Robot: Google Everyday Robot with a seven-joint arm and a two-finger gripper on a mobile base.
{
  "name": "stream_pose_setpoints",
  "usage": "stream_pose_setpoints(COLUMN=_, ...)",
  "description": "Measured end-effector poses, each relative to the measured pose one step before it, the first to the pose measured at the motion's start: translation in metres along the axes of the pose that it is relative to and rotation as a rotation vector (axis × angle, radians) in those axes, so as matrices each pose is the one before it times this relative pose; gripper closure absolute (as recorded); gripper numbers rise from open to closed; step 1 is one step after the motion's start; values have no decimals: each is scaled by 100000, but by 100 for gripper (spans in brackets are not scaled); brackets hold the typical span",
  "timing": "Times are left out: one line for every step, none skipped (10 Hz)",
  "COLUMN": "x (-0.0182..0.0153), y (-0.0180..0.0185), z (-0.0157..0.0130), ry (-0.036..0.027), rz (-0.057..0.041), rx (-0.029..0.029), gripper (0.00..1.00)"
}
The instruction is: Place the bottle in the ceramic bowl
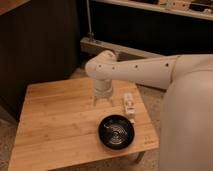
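While claw (102,102) hangs beside it, slim cream bottle (129,106) lies flat.

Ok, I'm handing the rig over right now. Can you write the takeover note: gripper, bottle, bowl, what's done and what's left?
The gripper hangs over the wooden table, close beside the bottle, with its fingers open and holding nothing.
The bottle lies on the table near the right edge in the camera view, not grasped.
The ceramic bowl sits in front of the bottle, nearer the camera, and is empty.
Done: nothing yet.
Left: move over the bottle, grasp it, lift, lower it into the ceramic bowl, release.
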Motion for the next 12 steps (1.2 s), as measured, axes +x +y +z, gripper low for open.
stream_pose_setpoints(x=-169, y=-1871, z=565, ry=304, rz=3270, rx=315, gripper=35)
stream_pose_setpoints(x=-292, y=-1995, z=621, ry=-124, rz=3539, rx=10, gripper=35)
stream_pose_setpoints(x=-518, y=-2195, z=729, ry=-599, rz=3158, rx=847, gripper=35)
stream_pose_setpoints(x=-177, y=-345, z=98, ry=-500, rz=168, rx=341, gripper=35)
stream_pose_setpoints(x=44, y=590, z=3, ry=-141, rz=-690, rx=-756, gripper=35)
stream_pose_setpoints(x=-43, y=-122, z=-35, ry=-99, rz=269, rx=-57, gripper=35)
stream_pose_setpoints(x=-84, y=-303, z=56, ry=-90, rz=207, rx=547, gripper=35)
stream_pose_setpoints(x=90, y=275, z=-18, ry=102, rz=-457, rx=-150, gripper=35)
stream_pose_setpoints(x=73, y=153, z=-27, ry=180, rz=-82, rx=-204, gripper=35)
stream_pose_setpoints(x=-34, y=-251, z=16, ry=-21, rz=312, rx=202, gripper=35)
stream_pose_setpoints(x=4, y=-33, z=-10, ry=17, rz=34, rx=47, gripper=35)
stream_pose_setpoints(x=46, y=117, z=19, ry=36, rz=-199, rx=39, gripper=35)
